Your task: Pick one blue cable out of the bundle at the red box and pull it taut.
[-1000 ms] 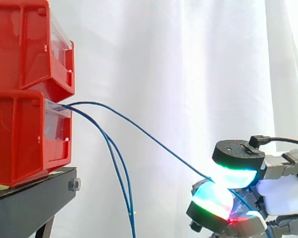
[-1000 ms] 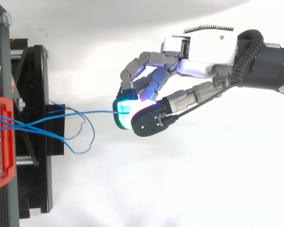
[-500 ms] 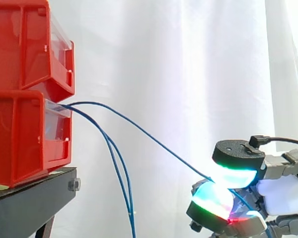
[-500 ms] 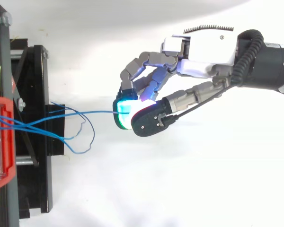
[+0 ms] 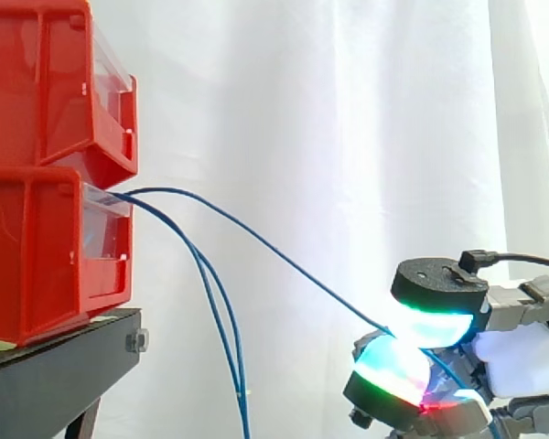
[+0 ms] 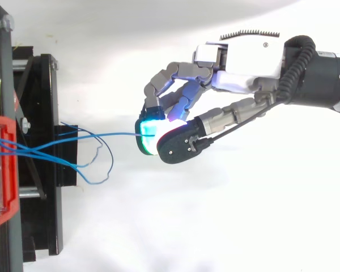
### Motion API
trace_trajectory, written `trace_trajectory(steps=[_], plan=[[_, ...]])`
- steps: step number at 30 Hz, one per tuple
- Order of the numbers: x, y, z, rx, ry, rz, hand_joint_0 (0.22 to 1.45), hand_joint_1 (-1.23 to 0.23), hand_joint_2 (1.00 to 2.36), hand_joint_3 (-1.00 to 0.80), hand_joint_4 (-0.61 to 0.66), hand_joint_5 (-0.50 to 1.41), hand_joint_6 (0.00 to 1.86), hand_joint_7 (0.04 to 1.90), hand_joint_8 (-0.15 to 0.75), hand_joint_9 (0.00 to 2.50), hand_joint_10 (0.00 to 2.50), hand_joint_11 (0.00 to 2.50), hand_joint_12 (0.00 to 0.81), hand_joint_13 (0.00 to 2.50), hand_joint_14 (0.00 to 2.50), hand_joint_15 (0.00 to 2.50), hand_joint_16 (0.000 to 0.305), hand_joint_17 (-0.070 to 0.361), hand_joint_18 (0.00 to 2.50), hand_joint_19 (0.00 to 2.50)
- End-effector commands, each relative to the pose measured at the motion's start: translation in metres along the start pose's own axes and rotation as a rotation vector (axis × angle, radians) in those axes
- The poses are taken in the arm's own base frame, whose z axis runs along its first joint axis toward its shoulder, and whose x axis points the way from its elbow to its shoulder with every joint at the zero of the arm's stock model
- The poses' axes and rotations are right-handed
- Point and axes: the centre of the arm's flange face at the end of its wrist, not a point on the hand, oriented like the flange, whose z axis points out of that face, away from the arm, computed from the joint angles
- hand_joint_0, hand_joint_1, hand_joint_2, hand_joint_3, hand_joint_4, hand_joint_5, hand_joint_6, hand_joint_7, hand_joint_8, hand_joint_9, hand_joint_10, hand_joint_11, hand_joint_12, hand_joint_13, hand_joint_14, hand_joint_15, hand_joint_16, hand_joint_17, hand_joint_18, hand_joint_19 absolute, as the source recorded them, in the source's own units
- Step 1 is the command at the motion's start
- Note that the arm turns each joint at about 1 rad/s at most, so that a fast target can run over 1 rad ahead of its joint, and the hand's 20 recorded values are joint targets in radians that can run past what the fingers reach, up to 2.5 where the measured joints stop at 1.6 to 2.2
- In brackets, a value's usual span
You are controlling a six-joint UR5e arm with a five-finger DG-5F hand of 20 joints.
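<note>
At the lower right of the side view, the hand (image 5: 520,358) sits well clear of the stand, below the level of the lower bin's mouth. Hand is clamped on one blue cable (image 5: 274,257): thumb and fingers curled in, glowing pads (image 5: 428,326) pressed together with the cable nipped between them. Top view shows the same pinch, with the hand (image 6: 242,69) reaching in from the right edge and the fingertips (image 6: 148,132) pointing at the bins. Held cable leaves the clear front lip of the lower red bin (image 5: 37,258), bows slightly just past the lip, then runs in a long slant down to the pads. A short piece shows again behind the pads. Upper red bin (image 5: 46,87) is stacked on the lower one, and both stand on the black stand (image 5: 57,368), whose front edge ends just under the bin face. Two loose blue cables (image 5: 221,331) come out of the same lip and hang down beside the stand edge, apart from the held one once past the lip. From above, their ends curl just off the stand (image 6: 45,170), between it and the hand. Room between stand edge and fingertips is open apart from those cables. White curtain (image 5: 348,110) behind, bare white surface all round the hand from above.
</note>
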Motion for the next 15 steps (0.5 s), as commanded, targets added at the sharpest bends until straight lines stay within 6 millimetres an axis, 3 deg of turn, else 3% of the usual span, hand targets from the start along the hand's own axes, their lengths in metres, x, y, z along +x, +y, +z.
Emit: trace_trajectory(steps=[1, 15], plan=[[0.0, 0.0, 0.0, 0.0, 0.0, 0.0, 0.65, -0.73, 1.03, -0.08, -0.06, -0.18, 0.96, 1.06, 0.311, 1.08, 0.0, 1.33, 0.387, 0.6, 0.01, 0.37, 0.049, 0.109, 0.53, 0.25], [0.0, 0.0, 0.0, 0.0, 0.0, 0.0, 0.66, -0.73, 1.03, -0.09, -0.06, -0.18, 0.96, 1.05, 0.31, 1.08, 0.01, 1.32, 0.386, 0.6, 0.01, 0.37, 0.049, 0.109, 0.53, 0.25]])
